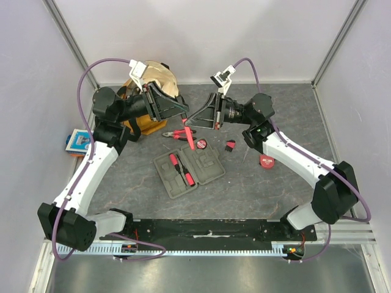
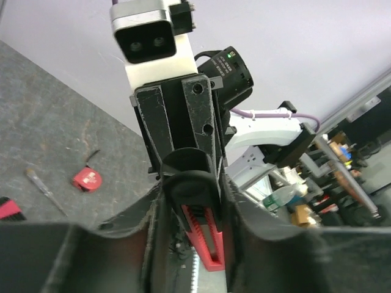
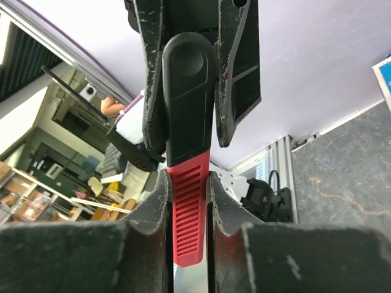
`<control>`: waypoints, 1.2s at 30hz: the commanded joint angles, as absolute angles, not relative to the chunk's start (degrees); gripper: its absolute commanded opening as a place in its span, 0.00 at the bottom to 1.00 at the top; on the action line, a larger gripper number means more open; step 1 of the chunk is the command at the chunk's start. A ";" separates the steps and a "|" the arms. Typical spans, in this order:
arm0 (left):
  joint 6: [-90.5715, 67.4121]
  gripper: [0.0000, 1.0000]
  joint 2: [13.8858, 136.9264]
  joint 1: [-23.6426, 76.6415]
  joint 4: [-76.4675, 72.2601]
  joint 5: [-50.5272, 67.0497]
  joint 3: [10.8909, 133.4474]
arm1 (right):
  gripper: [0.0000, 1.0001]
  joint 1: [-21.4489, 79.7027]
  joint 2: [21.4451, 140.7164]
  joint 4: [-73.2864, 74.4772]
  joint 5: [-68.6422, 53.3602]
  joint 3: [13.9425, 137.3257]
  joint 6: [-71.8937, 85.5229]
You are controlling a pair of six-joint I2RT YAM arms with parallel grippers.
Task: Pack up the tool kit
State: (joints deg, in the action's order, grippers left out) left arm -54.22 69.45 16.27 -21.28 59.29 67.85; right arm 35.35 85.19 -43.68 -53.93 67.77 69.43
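The tool kit's grey case lies open and flat at the middle of the worktop. Two red-and-black screwdrivers sit in the moulded slots of its left half, while the right half shows mostly bare slots. Just behind the case lie the pliers, and the round tape measure rests in the case's far right corner. A small dark piece lies a little further right. Above these, one more piece of the kit is held up off the worktop: a flat red-and-black tool with a rounded black end and a ribbed red part. Both arms meet on it. The right pincer is closed tight on the ribbed red part, its fingers pressed against either side. The left pincer, facing it head-on, is nearly closed too, its fingers flanking the black end closely and seemingly gripping it. To the right of the case, under the right arm, lie a small red item and a thin pointed tool. A tan-and-yellow bag stands at the far left behind the left arm, and a blue-and-white packet lies at the worktop's left edge.
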 commanded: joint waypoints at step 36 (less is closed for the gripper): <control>-48.60 0.02 95.00 28.21 28.74 5.89 67.41 | 0.46 35.95 78.40 21.63 7.92 50.19 28.21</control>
State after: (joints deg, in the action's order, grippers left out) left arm -45.71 93.30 27.18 32.64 6.07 66.57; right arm 35.83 78.94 23.51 9.80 52.47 29.23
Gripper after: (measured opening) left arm 0.337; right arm 0.494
